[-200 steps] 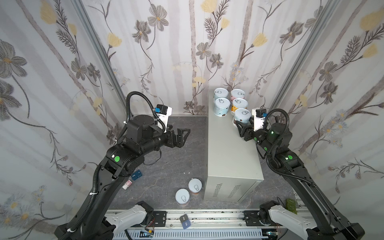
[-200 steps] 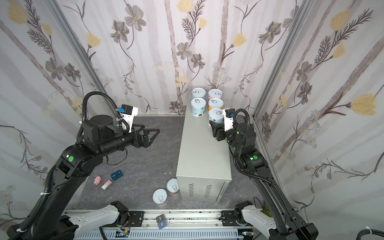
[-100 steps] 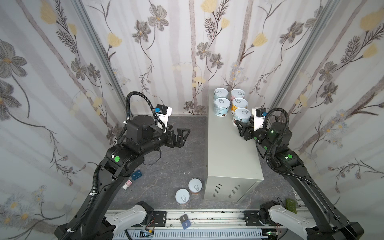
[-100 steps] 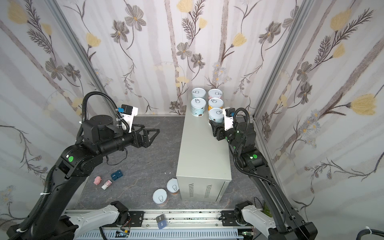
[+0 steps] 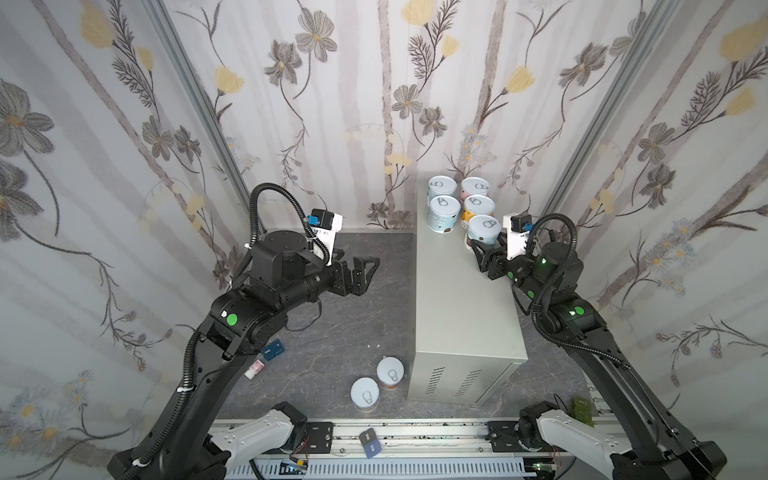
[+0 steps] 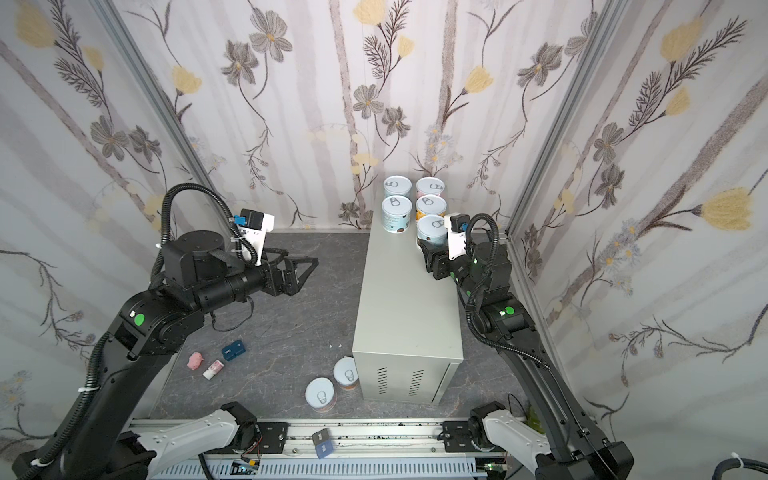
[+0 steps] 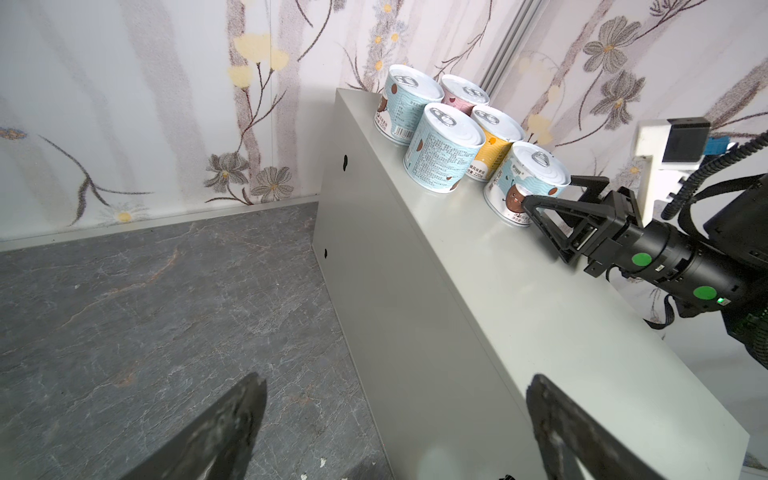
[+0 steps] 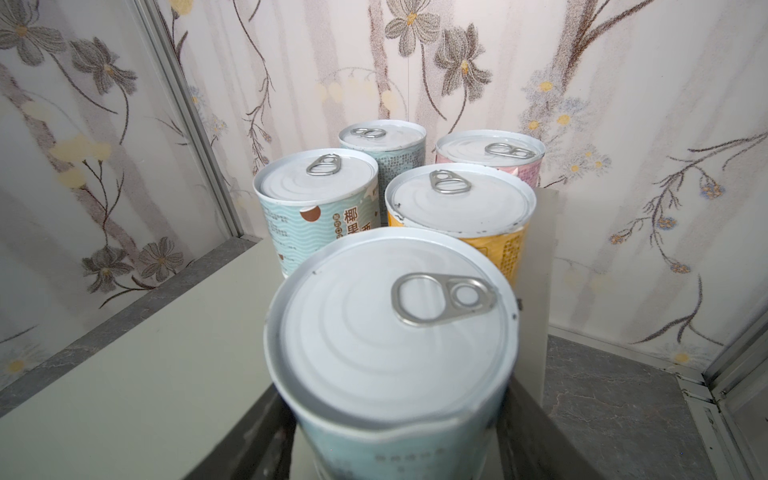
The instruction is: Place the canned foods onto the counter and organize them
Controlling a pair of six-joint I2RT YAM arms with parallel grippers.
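The right end effector (image 5: pixel 484 248) pinches a light-blue can (image 5: pixel 483 226) standing on the desk (image 5: pixel 461 316) beside four others (image 5: pixel 444 208) (two cans (image 5: pixel 390 373) sit on the floor (image 5: pixel 332 340)); the left end effector (image 5: pixel 363 272) hangs spread, empty.

Blk arms (image 5: pixel 249 316) w/ green dots, ribbed cable hoses (image 5: pixel 270 186) — white cam mounts (image 5: pixel 330 232), white bases (image 5: pixel 257 434).

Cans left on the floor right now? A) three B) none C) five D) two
D: one can and a second can stand on the floor by the vent end of the counter; the right gripper is shut on a light-blue can up on the counter.
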